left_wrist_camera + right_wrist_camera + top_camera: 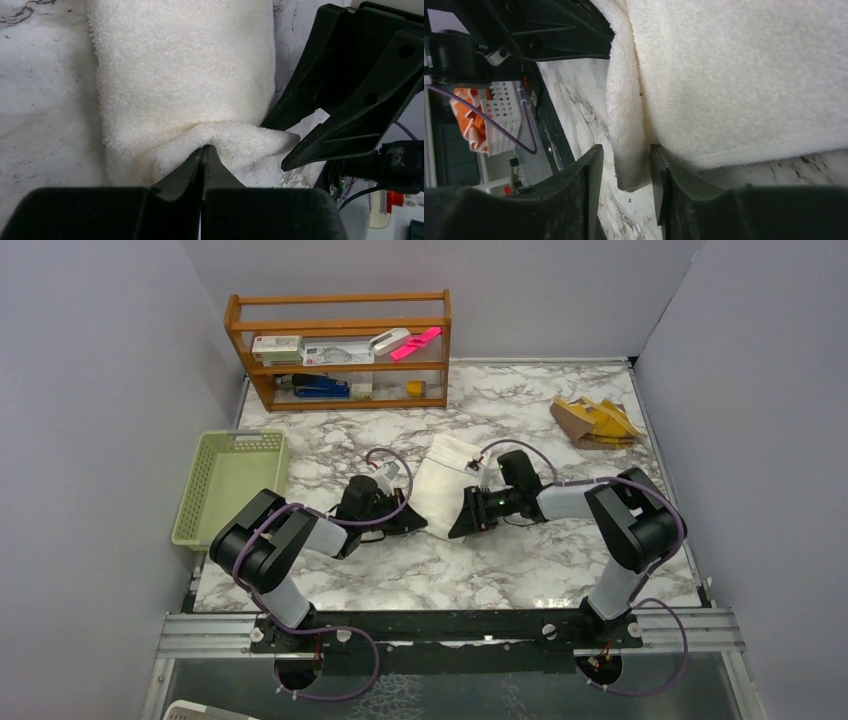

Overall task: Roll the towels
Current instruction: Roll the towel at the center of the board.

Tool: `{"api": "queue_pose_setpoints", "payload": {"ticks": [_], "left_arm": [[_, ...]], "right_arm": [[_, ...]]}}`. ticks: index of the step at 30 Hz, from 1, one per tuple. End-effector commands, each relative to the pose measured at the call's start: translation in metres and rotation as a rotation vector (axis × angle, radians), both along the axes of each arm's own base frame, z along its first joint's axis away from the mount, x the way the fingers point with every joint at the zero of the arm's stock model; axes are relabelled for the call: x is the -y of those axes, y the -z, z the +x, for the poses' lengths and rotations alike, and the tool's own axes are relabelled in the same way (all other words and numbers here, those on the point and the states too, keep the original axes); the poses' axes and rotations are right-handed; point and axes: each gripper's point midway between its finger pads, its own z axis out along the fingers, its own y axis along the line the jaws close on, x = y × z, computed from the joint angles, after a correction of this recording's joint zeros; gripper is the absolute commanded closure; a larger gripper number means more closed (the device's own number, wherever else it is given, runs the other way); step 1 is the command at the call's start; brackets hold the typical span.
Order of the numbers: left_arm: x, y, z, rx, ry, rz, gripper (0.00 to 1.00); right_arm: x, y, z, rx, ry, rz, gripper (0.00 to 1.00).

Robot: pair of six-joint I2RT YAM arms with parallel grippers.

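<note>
Squinting at the boxes point(300, 348) on the wooden shelf point(340, 310) well beyond both hands, I can see they have labels, but the print's too small to read.

The white towel point(445, 485) is plain, fluffy terry, folded into a thick, chunky bundle on the marble counter point(520, 570). Its long axis runs away from the hands toward the shelf, and its near end sits right between them.

The left hand point(202, 152) has its fingers pressed fully together, nipping a little raised fold at that near edge. The right hand point(624, 155) comes in from the other side with its fingers a small way apart. A loose flap of the towel's corner hangs in the gap, and I can't tell if either finger actually touches it.

The yellow towel point(595, 420) is well off past the right hand, a mustard and tan crumpled heap, with any print on it too small to make out. A pale green basket point(230, 485) sits out beyond the left hand.
</note>
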Motion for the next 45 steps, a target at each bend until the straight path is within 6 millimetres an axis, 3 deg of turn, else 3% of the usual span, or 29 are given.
{"api": "queue_pose_setpoints", "payload": {"ticks": [1, 5, 7, 9, 11, 13, 15, 18, 21, 24, 32, 45], "left_arm": [[-0.024, 0.038, -0.009, -0.082, -0.064, 0.113, 1.00], [-0.026, 0.041, -0.012, -0.093, -0.062, 0.116, 1.00], [-0.027, 0.042, -0.014, -0.094, -0.064, 0.121, 1.00], [-0.028, 0.043, -0.015, -0.096, -0.065, 0.123, 1.00], [-0.028, 0.044, -0.016, -0.099, -0.062, 0.125, 1.00], [-0.028, 0.045, -0.016, -0.104, -0.060, 0.126, 1.00], [-0.026, 0.044, -0.015, -0.103, -0.054, 0.122, 1.00], [-0.026, 0.043, -0.015, -0.103, -0.050, 0.118, 1.00], [-0.024, 0.041, -0.014, -0.100, -0.042, 0.111, 1.00], [-0.022, 0.039, -0.013, -0.099, -0.035, 0.107, 1.00], [-0.021, 0.039, -0.013, -0.105, -0.024, 0.107, 1.00], [-0.017, 0.034, -0.012, -0.111, 0.003, 0.095, 1.00]], "right_arm": [[0.018, 0.002, 0.013, 0.132, 0.049, -0.145, 0.56], [0.033, -0.027, 0.050, 0.358, 0.175, -0.227, 0.56], [0.043, -0.056, 0.066, 0.532, 0.256, -0.222, 0.56], [0.041, -0.098, 0.075, 0.760, 0.286, -0.143, 0.54], [0.032, -0.125, 0.069, 0.924, 0.249, -0.087, 0.51], [0.010, -0.133, 0.055, 1.035, 0.142, -0.061, 0.51], [-0.012, -0.122, 0.039, 1.113, 0.021, -0.106, 0.53], [-0.037, -0.086, 0.015, 1.167, -0.174, -0.231, 0.59], [-0.051, -0.055, -0.007, 1.217, -0.301, -0.333, 0.62], [-0.056, -0.044, -0.017, 1.220, -0.336, -0.343, 0.62], [-0.049, -0.037, -0.007, 1.252, -0.315, -0.404, 0.62], [-0.045, 0.002, -0.002, 1.141, -0.386, -0.545, 0.62]]}}
